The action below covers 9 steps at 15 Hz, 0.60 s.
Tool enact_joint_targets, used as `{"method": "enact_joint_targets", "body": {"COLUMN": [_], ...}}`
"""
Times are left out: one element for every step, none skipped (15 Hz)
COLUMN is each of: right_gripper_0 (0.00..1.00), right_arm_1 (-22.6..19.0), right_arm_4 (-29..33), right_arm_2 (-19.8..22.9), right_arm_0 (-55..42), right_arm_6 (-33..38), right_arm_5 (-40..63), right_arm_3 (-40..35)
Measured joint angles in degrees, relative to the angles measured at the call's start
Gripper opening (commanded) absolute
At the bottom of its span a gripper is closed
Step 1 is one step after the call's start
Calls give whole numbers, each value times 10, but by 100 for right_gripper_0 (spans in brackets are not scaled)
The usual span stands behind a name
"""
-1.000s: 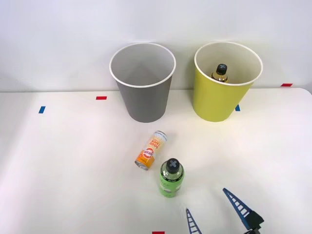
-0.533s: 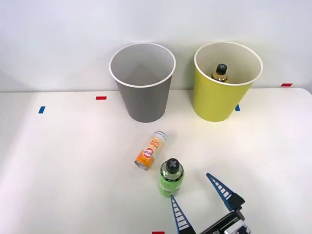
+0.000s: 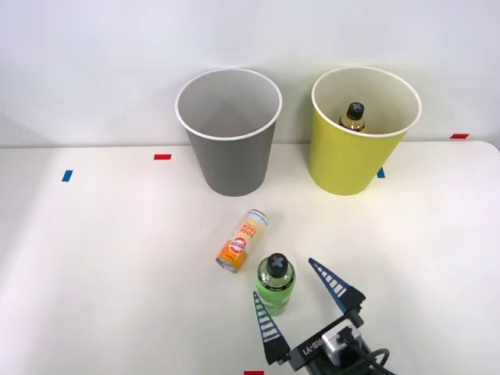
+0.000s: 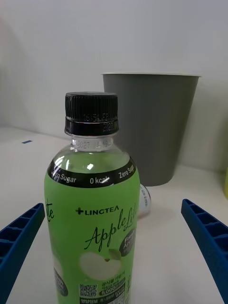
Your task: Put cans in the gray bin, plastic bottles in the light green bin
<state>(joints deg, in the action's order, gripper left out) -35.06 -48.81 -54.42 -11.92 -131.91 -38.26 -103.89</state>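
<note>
Green bottle (image 4: 92, 223) label: "LINGTEA Apple Lite", "Zero Sugar 0 kcal".

Two tall tapered bins with white rims stand side by side at the table's far edge, the gray bin (image 3: 228, 133) to the left of the light green bin (image 3: 362, 133). An amber-brown bottle (image 3: 354, 117) with a black cap stands inside the light green one. Nearer the middle of the table, an orange-and-white can (image 3: 242, 241) lies on its side. Just beside it, toward the near edge, a bright green bottle (image 3: 275, 283) with a black cap stands upright.
</note>
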Motion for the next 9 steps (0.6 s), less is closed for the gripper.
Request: {"method": "enact_joint_targets", "body": {"right_gripper_0": [100,100,100,100,100,100,100,100,100], "right_arm_1": [7,14,19,22,23,24,25,27,29], "right_arm_4": [-6,-12,-20,-27,-32,-37,-43,-52,-59], "right_arm_2": [0,1,2,2,3,3,3,3,3], "right_arm_0": [7,15,23,29,34,37,40,43,45], "right_arm_6": [-2,-5,-8,-11,-15,-19,-22,-25,-29], "right_arm_5": [10,25,38,47,53,58,65,69,71], "right_arm_3": [0,0,0,0,0,0,0,0,0]}}
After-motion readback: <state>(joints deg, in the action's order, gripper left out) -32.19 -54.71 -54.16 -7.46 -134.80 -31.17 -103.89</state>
